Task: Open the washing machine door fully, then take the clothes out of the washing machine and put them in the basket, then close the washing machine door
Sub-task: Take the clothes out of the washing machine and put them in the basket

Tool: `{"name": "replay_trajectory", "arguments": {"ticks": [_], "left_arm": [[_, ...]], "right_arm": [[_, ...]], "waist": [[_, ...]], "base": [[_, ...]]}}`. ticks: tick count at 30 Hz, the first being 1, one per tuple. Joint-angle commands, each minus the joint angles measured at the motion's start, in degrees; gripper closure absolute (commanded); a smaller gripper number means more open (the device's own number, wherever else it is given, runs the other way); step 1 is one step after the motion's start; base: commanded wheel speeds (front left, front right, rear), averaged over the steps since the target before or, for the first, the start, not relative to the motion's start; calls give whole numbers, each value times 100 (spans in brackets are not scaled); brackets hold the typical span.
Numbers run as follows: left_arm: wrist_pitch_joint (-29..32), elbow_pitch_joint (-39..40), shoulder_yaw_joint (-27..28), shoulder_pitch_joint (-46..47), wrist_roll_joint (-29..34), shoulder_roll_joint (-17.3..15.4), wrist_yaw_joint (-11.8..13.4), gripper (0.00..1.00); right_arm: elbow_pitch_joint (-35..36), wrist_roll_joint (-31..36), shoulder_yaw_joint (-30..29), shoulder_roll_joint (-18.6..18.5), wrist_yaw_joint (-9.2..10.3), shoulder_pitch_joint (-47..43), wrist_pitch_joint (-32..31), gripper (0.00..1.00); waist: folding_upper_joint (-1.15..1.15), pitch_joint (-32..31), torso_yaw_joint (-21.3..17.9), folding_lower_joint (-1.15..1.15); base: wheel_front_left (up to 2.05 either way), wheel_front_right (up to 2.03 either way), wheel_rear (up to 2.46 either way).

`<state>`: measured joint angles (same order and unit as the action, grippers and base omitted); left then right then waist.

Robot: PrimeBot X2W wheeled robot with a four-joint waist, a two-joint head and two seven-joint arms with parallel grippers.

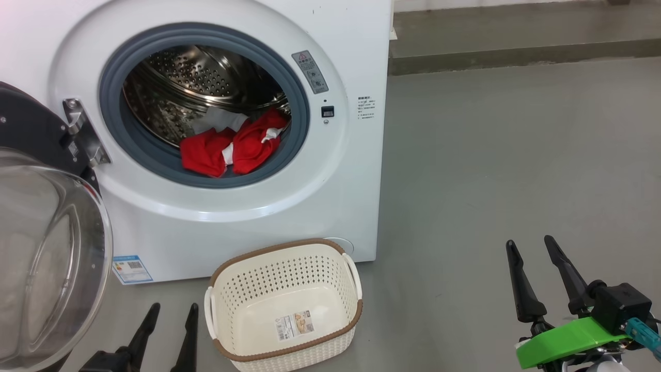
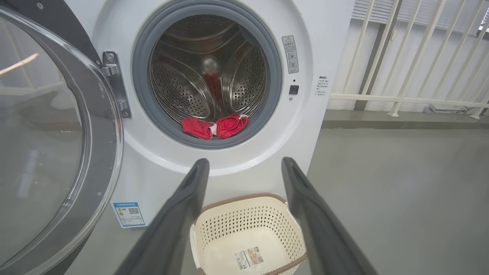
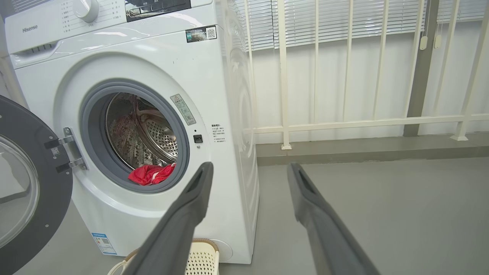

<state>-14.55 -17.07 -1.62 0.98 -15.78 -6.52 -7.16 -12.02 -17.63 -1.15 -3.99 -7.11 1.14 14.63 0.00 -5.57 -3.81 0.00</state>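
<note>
The white washing machine [image 1: 330, 206] [image 2: 328, 46] [image 3: 206, 76] stands with its door [image 1: 51, 248] [image 2: 49, 126] [image 3: 26, 183] swung out to the left on its hinge. Red clothes [image 1: 232, 147] [image 2: 216, 126] [image 3: 151, 174] with white parts lie at the front of the steel drum, against the grey gasket. The cream basket [image 1: 284, 305] [image 2: 248, 233] [image 3: 198, 258] sits on the floor before the machine, with nothing inside but its label sticker. My left gripper [image 1: 173, 308] [image 2: 244, 164] is open, low, just left of the basket. Off to the right over bare floor, my right gripper [image 1: 530, 243] [image 3: 250, 168] is open too.
Grey floor [image 1: 516, 155] spreads to the right of the machine. A low concrete step [image 1: 516, 51] and a white railing [image 3: 344, 124] with blinds behind it run along the back wall. A blue label sticker [image 1: 132, 268] is on the machine's lower left front.
</note>
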Motion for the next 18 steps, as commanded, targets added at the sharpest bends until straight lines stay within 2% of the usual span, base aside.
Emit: {"name": "replay_trajectory", "arguments": {"ticks": [1, 10, 18], "left_arm": [[-45, 107, 212, 114, 42, -124, -8, 0], [-45, -248, 293, 279, 238, -92, 79, 0], [-45, -278, 346, 322, 254, -71, 48, 0]], "right_arm": [[118, -32, 140, -73, -37, 76, 37, 0], [79, -57, 162, -74, -37, 79, 37, 0], [66, -83, 180, -68, -37, 91, 37, 0]], "waist": [[0, 1, 1, 0], [0, -36, 35, 0], [0, -35, 62, 0]], "base": [[0, 0, 0], [63, -63, 0], [186, -186, 0]]}}
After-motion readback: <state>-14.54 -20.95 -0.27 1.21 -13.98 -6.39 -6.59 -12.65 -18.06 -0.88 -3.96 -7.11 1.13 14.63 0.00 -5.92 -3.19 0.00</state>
